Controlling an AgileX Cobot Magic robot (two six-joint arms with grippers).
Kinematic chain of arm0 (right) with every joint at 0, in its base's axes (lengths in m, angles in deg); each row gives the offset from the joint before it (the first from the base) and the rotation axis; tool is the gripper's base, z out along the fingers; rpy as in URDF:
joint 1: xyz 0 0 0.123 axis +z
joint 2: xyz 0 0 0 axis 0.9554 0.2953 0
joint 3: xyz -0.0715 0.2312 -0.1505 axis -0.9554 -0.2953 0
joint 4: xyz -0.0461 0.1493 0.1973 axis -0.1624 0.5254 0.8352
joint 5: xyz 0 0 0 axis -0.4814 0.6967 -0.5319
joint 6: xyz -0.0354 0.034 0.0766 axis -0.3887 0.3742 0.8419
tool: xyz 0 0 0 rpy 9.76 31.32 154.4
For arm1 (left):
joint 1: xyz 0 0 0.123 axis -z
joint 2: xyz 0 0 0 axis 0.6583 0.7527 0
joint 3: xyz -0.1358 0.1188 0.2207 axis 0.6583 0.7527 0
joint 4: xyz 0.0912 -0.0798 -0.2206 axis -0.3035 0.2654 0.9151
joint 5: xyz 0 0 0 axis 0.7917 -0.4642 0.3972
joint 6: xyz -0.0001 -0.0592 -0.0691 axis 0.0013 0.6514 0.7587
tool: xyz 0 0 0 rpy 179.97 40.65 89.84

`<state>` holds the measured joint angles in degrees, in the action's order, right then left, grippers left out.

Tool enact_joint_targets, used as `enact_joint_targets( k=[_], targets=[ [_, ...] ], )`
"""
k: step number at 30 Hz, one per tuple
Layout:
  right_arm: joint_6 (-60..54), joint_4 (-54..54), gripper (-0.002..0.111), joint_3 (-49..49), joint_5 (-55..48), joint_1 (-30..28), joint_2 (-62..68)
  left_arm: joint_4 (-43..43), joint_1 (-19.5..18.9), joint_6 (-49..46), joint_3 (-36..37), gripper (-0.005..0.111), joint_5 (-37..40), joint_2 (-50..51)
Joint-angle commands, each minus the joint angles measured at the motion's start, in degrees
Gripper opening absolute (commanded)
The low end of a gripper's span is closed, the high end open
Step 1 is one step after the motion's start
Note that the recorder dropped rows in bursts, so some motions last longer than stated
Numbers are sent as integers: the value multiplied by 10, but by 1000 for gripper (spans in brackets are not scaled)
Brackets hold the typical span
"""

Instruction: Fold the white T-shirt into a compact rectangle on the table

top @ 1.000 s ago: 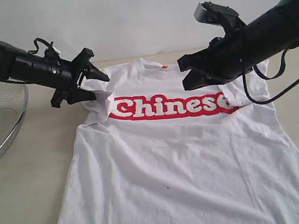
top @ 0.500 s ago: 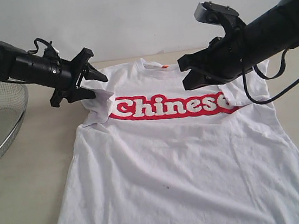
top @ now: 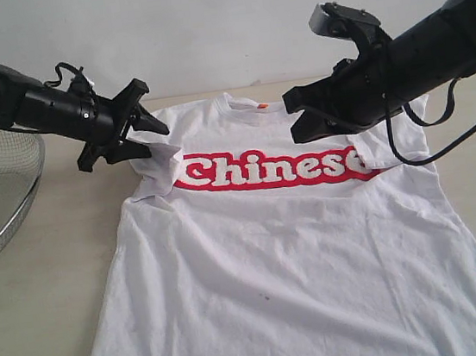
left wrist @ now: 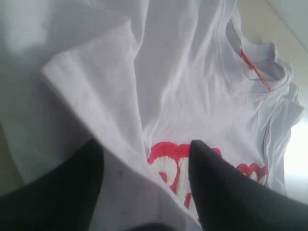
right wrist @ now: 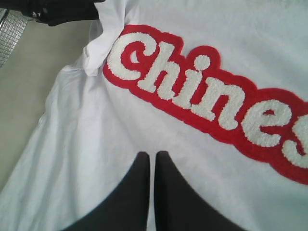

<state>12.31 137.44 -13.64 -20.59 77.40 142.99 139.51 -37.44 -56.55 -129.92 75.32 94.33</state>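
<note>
A white short-sleeved cotton T-shirt reading "Chinese" in white on red lies spread on the pale wood-grain table. The left gripper stands apart around the raised sleeve fold. The right gripper, fingers together, hangs over the chest.

White T-shirt: short-sleeved, front up, spread flat on the table, collar toward far edge, hem toward viewer & cut off by frame edge. White "Chinese" lettering w/ red outline runs across chest; small orange neck tag at collar. Body mostly smooth w/ shallow wrinkles; sleeve on left of ext. view is bunched & raised. Table: pale beige, extends past shirt on both sides.
</note>
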Motion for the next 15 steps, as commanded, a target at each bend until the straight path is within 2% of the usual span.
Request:
enact_joint_targets(
  k=[1,15],
  targets=[
    [-2,2,0,2,0,0,-6,-8,3,18,-3,49,-7,1],
    [-2,5,0,2,-1,0,-6,-8,3,30,-3,49,-21,1]
  ],
)
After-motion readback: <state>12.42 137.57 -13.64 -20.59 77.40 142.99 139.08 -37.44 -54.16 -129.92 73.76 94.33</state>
